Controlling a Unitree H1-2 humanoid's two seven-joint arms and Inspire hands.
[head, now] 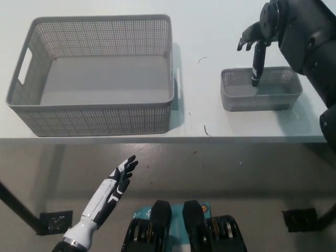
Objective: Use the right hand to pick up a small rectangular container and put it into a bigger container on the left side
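A small grey mesh container (261,89) sits on the white table at the right. My black right hand (255,48) hangs over its far wall with fingers spread, one finger reaching down inside the container; it holds nothing. The big grey mesh basket (94,73) stands on the table's left, and nothing shows inside it. My white left hand (116,181) rests low in front of the table edge, fingers straight and apart.
The table's front edge (168,139) runs across the middle of the picture, with floor below it. Bare tabletop lies between the two containers. A few thin dark threads (206,131) lie on the table.
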